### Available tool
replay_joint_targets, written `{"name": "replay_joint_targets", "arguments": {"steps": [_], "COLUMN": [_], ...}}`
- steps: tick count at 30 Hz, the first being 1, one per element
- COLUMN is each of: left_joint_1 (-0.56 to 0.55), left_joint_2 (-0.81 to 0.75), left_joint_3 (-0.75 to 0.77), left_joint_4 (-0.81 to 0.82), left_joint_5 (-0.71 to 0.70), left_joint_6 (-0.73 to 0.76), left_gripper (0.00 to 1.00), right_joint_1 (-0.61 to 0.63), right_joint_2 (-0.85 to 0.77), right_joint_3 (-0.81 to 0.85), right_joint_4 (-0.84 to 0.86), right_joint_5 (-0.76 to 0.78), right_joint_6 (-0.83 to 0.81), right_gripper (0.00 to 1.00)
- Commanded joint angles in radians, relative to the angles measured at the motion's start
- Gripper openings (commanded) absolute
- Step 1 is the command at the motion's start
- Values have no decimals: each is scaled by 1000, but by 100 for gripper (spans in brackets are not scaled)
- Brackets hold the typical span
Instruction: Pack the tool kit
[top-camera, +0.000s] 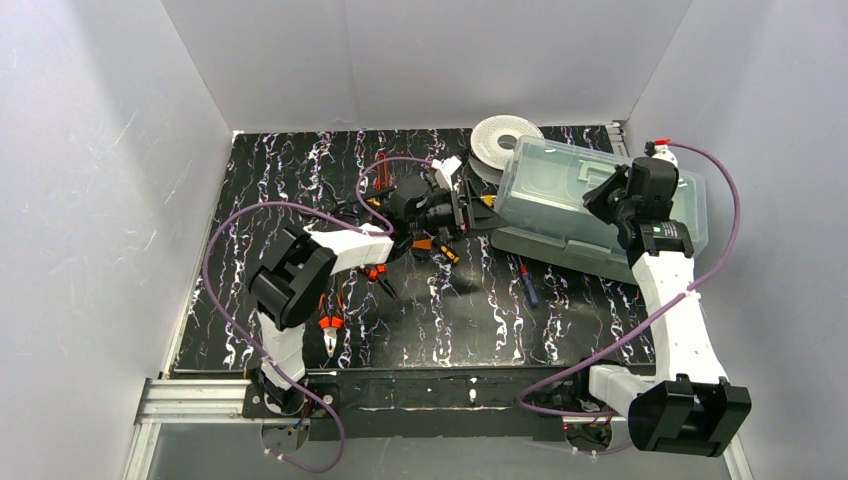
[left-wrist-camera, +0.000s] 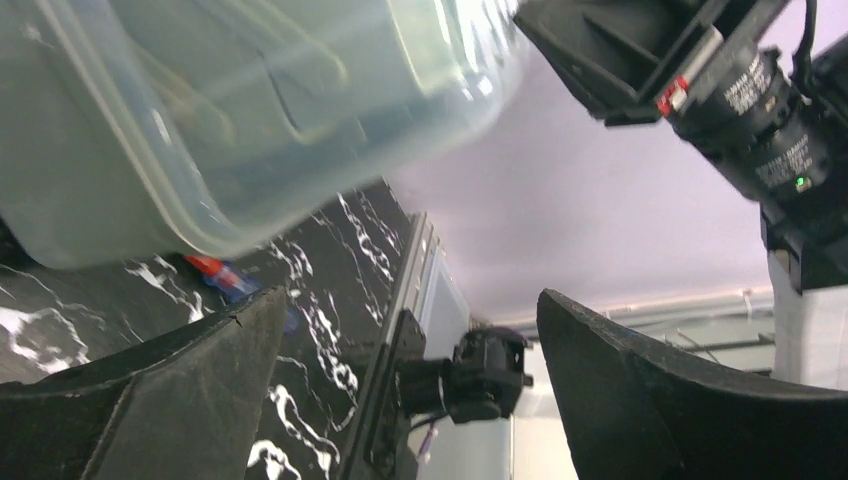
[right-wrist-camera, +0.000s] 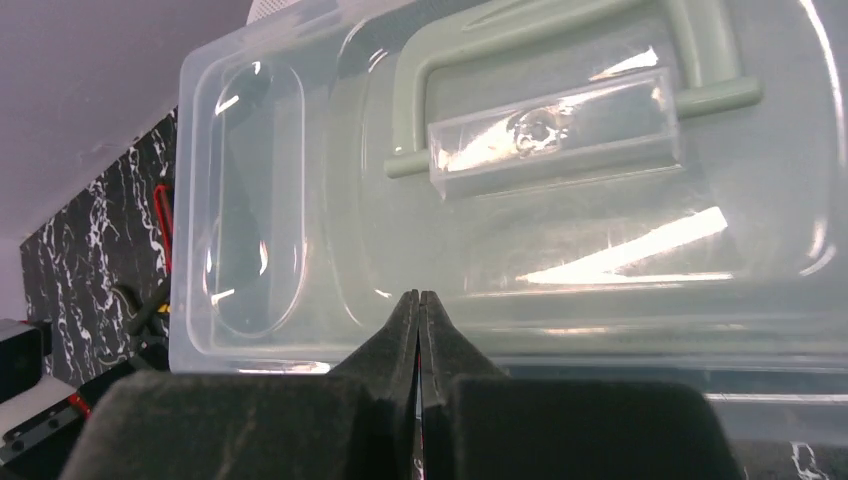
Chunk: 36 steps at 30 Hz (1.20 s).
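The tool kit box (top-camera: 560, 250) is pale green and stands at the back right with its clear lid (top-camera: 580, 185) on top, a little askew. My left gripper (top-camera: 480, 212) hangs open at the box's left end; in the left wrist view the lid (left-wrist-camera: 230, 110) fills the upper left, above my wide-apart fingers (left-wrist-camera: 180, 390). My right gripper (right-wrist-camera: 419, 298) is shut with nothing in it, its tips at the near edge of the lid (right-wrist-camera: 500, 170), below the green handle (right-wrist-camera: 560, 60). Loose on the mat lie a screwdriver (top-camera: 527, 282), red pliers (top-camera: 375, 272) and orange pliers (top-camera: 330, 330).
A white round spool (top-camera: 505, 140) leans behind the box. Another orange-and-black tool (top-camera: 440, 248) lies under the left arm. White walls close in the black marbled mat (top-camera: 290, 180) on three sides. The right arm's base (left-wrist-camera: 480, 375) shows between my left fingers.
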Motion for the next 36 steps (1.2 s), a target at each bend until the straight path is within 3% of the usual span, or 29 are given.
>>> {"name": "replay_joint_targets", "arguments": {"steps": [1, 6, 13, 14, 15, 16, 18, 19, 22, 25, 29, 33, 36], "left_joint_1": [-13, -17, 0, 8, 16, 24, 40, 48, 65, 76, 83, 87, 89], "left_joint_2": [-126, -240, -454, -477, -497, -517, -557, -577, -636, -703, -770, -817, -852], "left_joint_3": [-53, -103, -41, -33, -30, -33, -55, -71, -114, -133, -123, -108, -112], "left_joint_4": [-39, -135, -735, -808, -871, -933, -979, -996, -1035, -1079, -1162, -1243, -1287], "left_joint_5": [52, 63, -177, -231, -270, -302, -355, -375, -419, -451, -508, -599, -628], "left_joint_6": [56, 130, 461, 491, 515, 534, 562, 571, 581, 610, 676, 737, 757], "left_gripper": [96, 96, 98, 98, 98, 98, 98, 98, 98, 98, 98, 98, 98], "right_joint_1": [-3, -3, 24, 32, 70, 102, 181, 229, 349, 442, 583, 674, 686], "right_joint_2": [-41, -42, -167, -191, -213, -229, -252, -255, -242, -208, -102, 160, 339], "right_joint_3": [31, 70, -53, -85, -114, -142, -195, -218, -290, -353, -393, -209, -77], "right_joint_4": [-40, -94, -176, -185, -190, -196, -209, -214, -201, -175, -72, -249, -356], "right_joint_5": [31, -21, -124, -132, -146, -151, -124, -89, 55, 220, 356, 557, 582], "right_joint_6": [-5, -41, -50, -41, -36, -30, -6, 10, 115, 359, 529, 680, 755], "right_gripper": [1, 3, 9, 14, 31, 56, 76, 78, 80, 77, 77, 79, 80]}}
